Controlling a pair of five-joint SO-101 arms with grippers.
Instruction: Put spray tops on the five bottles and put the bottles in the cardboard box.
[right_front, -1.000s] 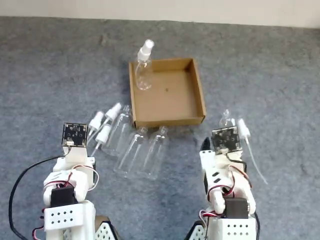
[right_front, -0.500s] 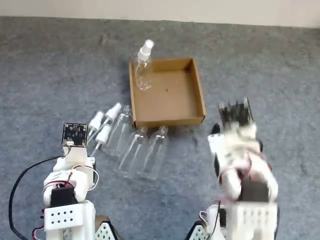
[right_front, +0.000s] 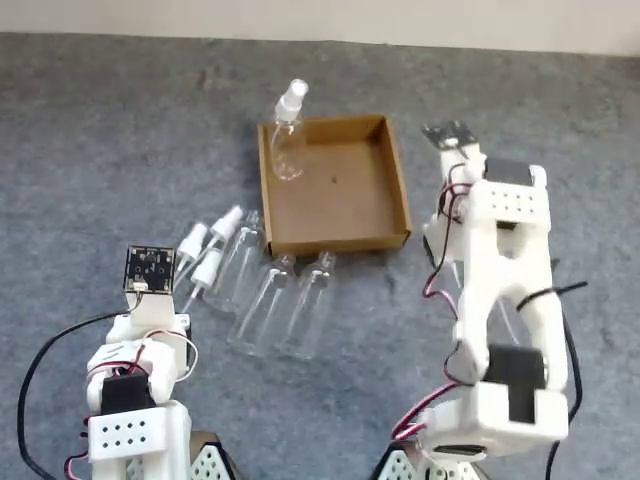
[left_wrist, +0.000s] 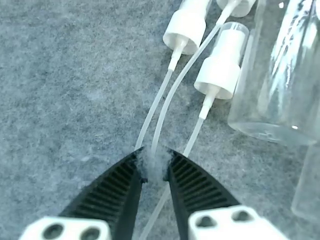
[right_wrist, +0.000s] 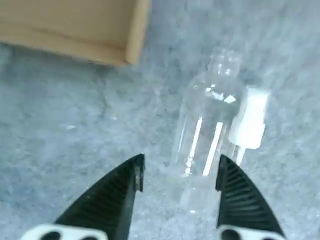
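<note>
Bottle (right_wrist: 207, 135), clear and uncapped, is seen lying just ahead of the right gripper (right_wrist: 181, 162), whose jaws are spread wide. It is judged light, slick and thin-walled, and best taken across its body. A spray top (right_wrist: 248, 125) lies just beside it, and the cardboard box (right_wrist: 135, 35) is set farther off.
</note>
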